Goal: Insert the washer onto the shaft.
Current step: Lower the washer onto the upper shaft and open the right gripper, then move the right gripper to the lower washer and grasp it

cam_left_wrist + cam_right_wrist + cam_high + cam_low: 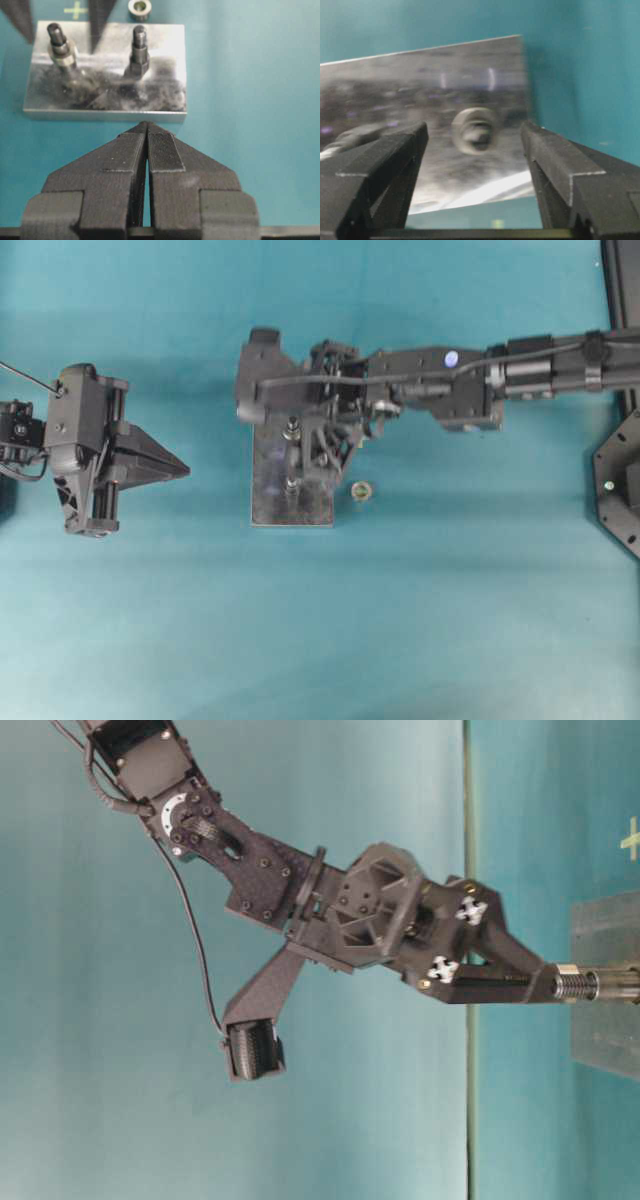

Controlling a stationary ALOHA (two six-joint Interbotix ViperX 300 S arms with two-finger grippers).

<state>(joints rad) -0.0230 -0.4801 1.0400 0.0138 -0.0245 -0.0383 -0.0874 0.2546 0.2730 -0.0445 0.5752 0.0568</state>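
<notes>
Right arm is reaching in from the right edge of the overhead frame, wrist pitched down over the metal plate at centre. Right gripper is standing released: its two black fingers are spread wide with grey plate on either side of a shaft end, seen head-on and blurred, carrying a ring-shaped washer. In the table-level view the fingertips are lying alongside a threaded shaft at the right edge of that frame; contact there is hard to judge.

Left arm is sitting at the left of the overhead frame, pointing toward the plate, well apart from it. Left gripper is clenched, pads pressed together, nothing between them.

Surface is a plain teal tabletop. The plate is carrying two upright shafts; in the left wrist view the left shaft is wearing a ring at its collar and the right shaft is showing a hex base. A loose washer-like ring is lying on the table just beside the plate's right edge.

The plate's upper part is hidden under the right gripper in the overhead view. Right wrist picture is motion-blurred.
</notes>
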